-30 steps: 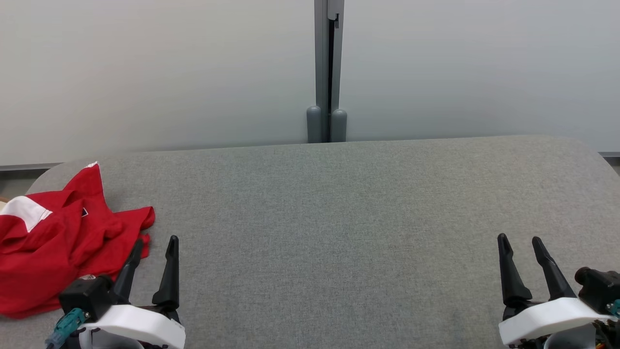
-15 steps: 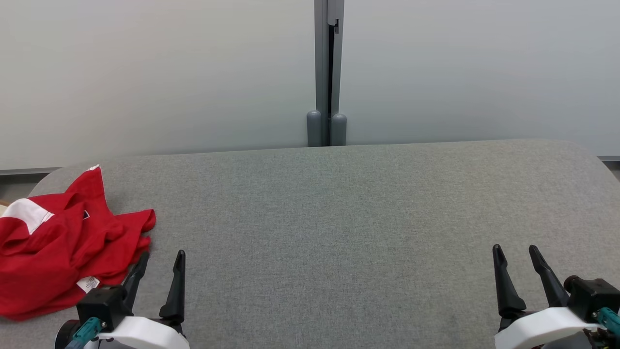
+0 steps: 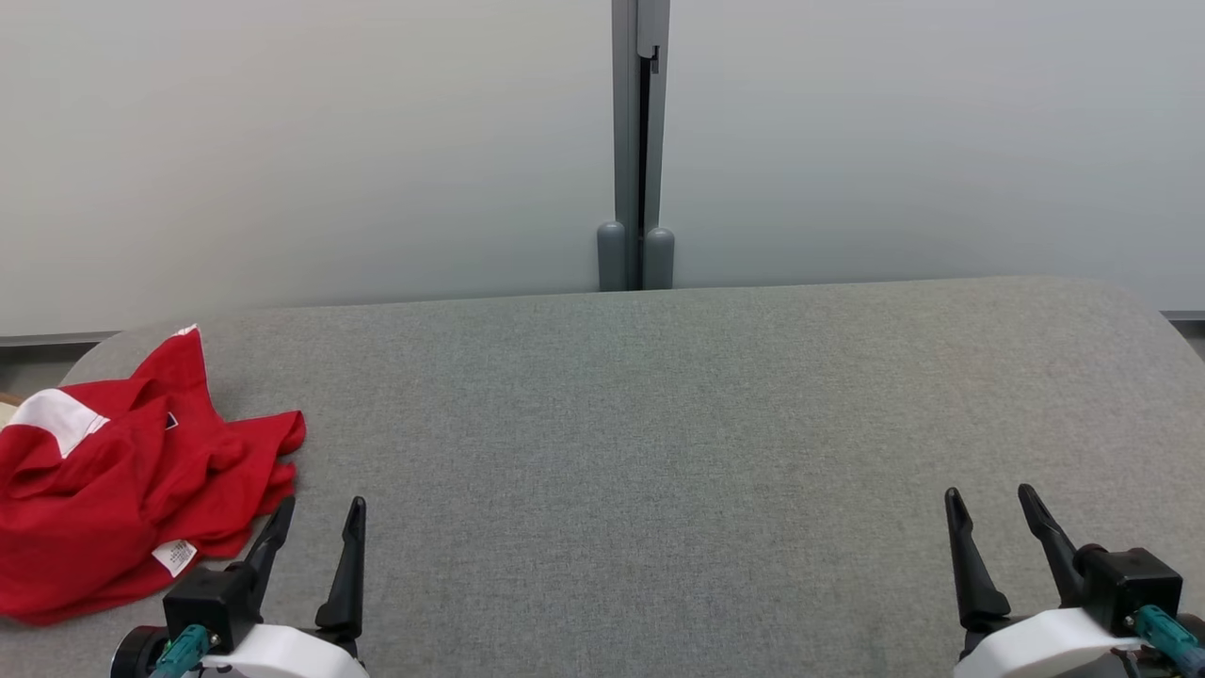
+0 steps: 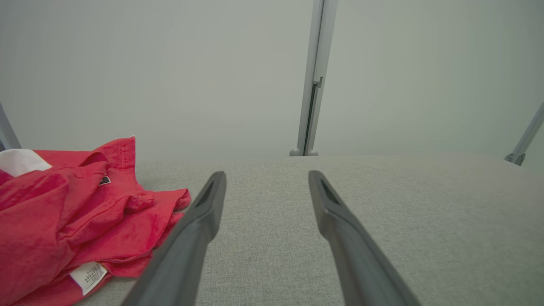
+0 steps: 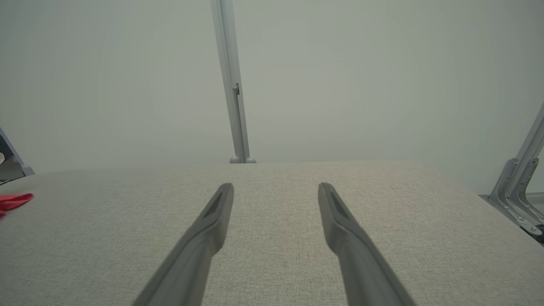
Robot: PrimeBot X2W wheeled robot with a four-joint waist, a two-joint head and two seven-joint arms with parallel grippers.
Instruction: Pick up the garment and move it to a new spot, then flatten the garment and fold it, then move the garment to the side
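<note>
Head view: crumpled red shirt (image 3: 122,490) at the left end of the grey padded table (image 3: 659,424), just left of the open, empty left gripper (image 3: 320,507) and well apart from the open, empty right gripper (image 3: 988,494). Left wrist view: shirt heaped just left of the spread jaws, no clear long axis. Right wrist view: a red tip at the far left margin; left arm judged nearer.

Nothing here can be read outright. A white care label (image 4: 88,276) sewn to the red garment (image 4: 63,221) lies just left of the left gripper (image 4: 267,174), beside its left finger; it carries several rows of grey print, too small to make out. Farther ahead and to the left of that gripper, a small dark badge (image 4: 104,180) on the same garment is too small to show any lettering.
</note>
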